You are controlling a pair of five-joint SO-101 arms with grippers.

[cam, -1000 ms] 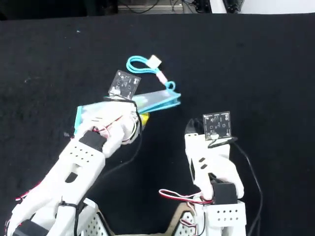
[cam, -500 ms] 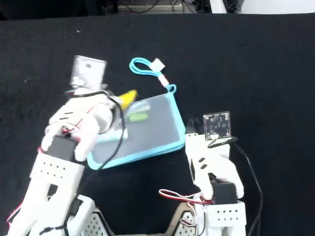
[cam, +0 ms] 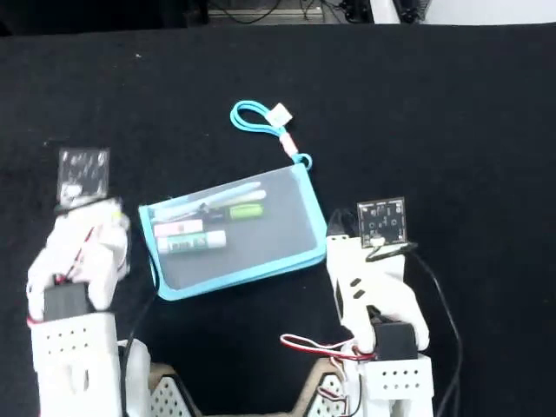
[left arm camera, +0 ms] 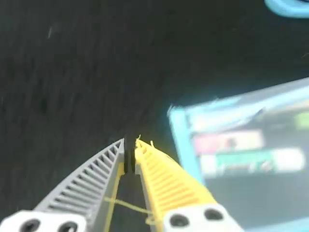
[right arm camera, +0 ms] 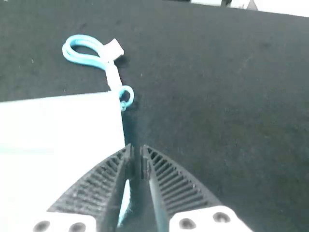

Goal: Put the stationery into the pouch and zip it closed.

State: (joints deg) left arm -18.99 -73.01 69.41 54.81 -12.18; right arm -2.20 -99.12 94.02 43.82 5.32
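**Black bench, pouch lying flat between two arms**

Black cloth covers the bench [cam: 452, 113] from edge to edge. On the left side of the high view the left arm [cam: 76, 269] stands well back from the middle, clear of the pouch. The left gripper [left arm camera: 129, 147] has its grey and yellow fingers pressed together at the tips with nothing between them. It hangs over bare cloth just beside the pouch's short cyan edge, without touching it.

The pouch [cam: 261, 254] lies flat near the centre of the bench, between the two arms and slightly tilted. It is a translucent sleeve with cyan trim all round. The stationery [cam: 201, 228] shows through its cover, gathered toward the end nearer the left arm. A long white pen [cam: 217, 196] lies along the far edge, and a short green piece is beside it. Two labelled sticks, one pink and one green, lie side by side below them. Whether the zip is fully drawn cannot be told.

From the pouch's far right corner a small ring leads to a cyan strap [cam: 250, 113]. The strap loops away over the cloth, and a white tag [cam: 280, 112] rests at its end.

On the right, the right arm [cam: 375, 291] sits just beside the pouch's right edge. The right gripper [right arm camera: 135, 151] holds its dark ribbed fingers nearly together, with only a thin slit between the tips and nothing in it. It is just beside the pouch's edge, near the ring corner. Contact with the pouch cannot be judged.
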